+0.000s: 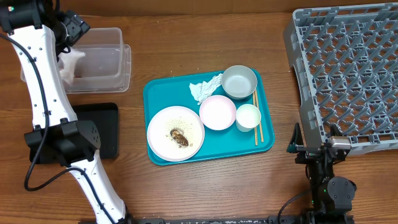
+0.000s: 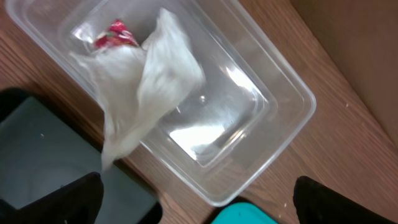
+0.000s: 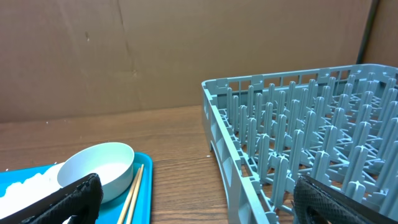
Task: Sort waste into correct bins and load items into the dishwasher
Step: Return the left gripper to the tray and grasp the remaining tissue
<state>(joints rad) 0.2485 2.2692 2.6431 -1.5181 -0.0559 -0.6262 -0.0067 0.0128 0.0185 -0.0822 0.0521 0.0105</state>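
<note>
Where the left gripper (image 2: 196, 186) hangs with its jaws spread wide, a crumpled white napkin (image 2: 143, 81) shows blurred above the clear tub (image 2: 283, 93). It is thin and creased, and its tail trails toward the black tray (image 2: 37, 162); whether a finger touches it I cannot tell. A red shiny wrapper (image 2: 115, 34) lies in one corner of the tub. The right gripper (image 3: 196, 186) is also spread wide, holding nothing, beside the grey dish rack (image 3: 311, 124). The table (image 1: 205, 193) is brown wood grain, and a plain brown board (image 3: 155, 50) stands behind it.
</note>
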